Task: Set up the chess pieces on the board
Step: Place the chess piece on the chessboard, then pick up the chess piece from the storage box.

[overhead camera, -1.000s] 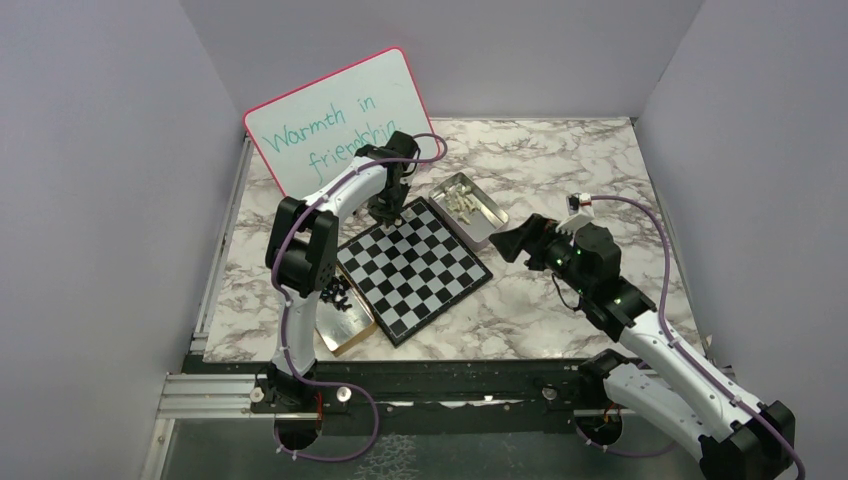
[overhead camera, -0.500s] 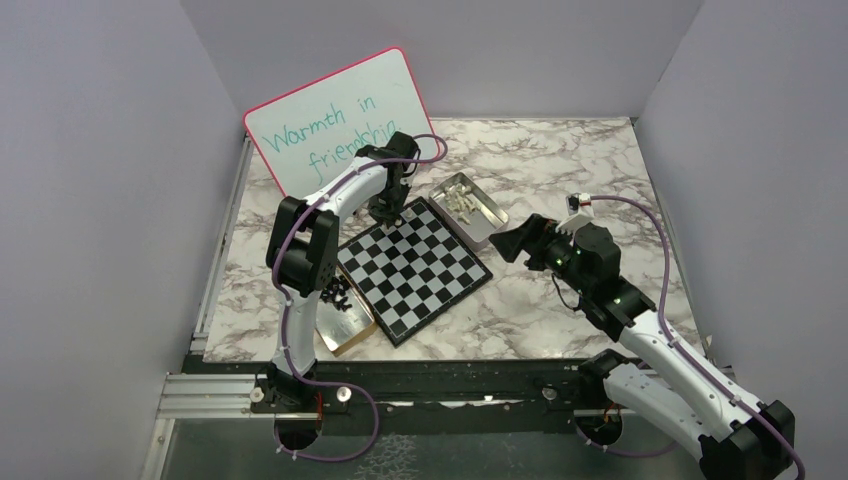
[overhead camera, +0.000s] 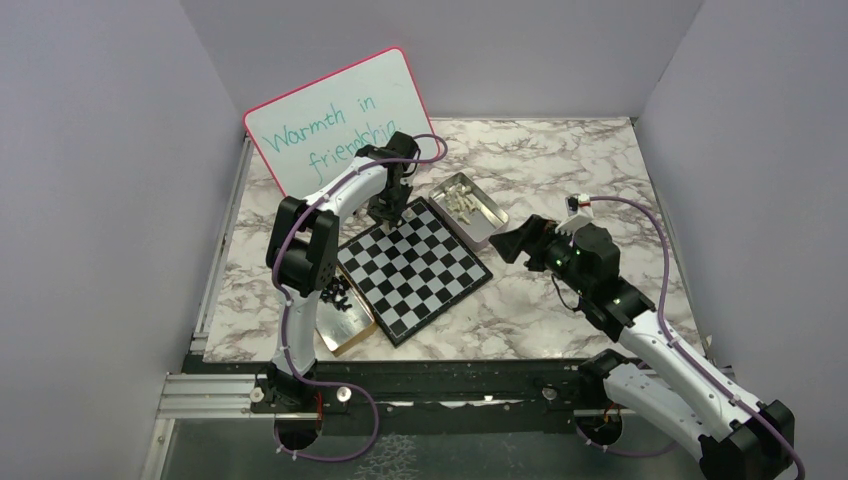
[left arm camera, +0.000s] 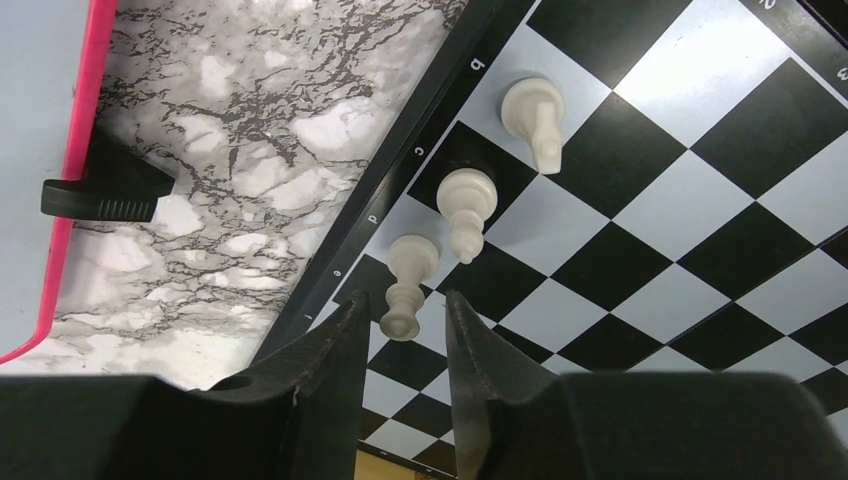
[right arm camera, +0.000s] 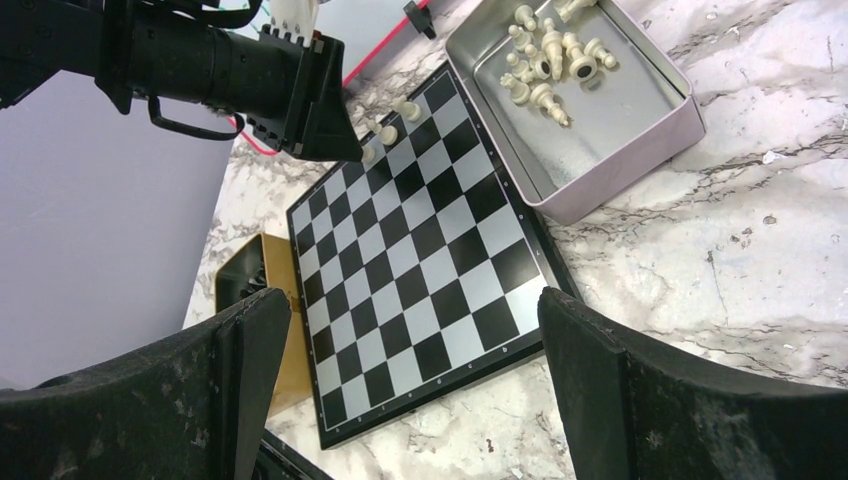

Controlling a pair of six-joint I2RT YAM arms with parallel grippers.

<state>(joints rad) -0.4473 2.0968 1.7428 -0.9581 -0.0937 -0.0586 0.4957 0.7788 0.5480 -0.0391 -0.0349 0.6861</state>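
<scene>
The board [overhead camera: 410,268] lies at mid-table, black and white chequers. Three cream-white chess pieces stand in a row along its far-left edge: one [left arm camera: 543,120], a second [left arm camera: 466,205] and a third [left arm camera: 405,280]. My left gripper [left arm camera: 405,300] hovers over that third piece, jaws slightly open, with a gap on each side of its top. In the top view the left gripper [overhead camera: 385,213] is at the board's far corner. My right gripper [overhead camera: 512,243] hangs wide open and empty to the right of the board [right arm camera: 420,260].
A silver tin [right arm camera: 575,100] at the board's far right holds several white pieces [right arm camera: 545,60]. A gold tin [overhead camera: 340,318] near the board's left side holds black pieces [overhead camera: 337,291]. A pink-rimmed whiteboard [overhead camera: 340,120] leans at the back left.
The left jaws have spread a little, letting go of the white piece that stands on the board. Both arms have stayed in place.
</scene>
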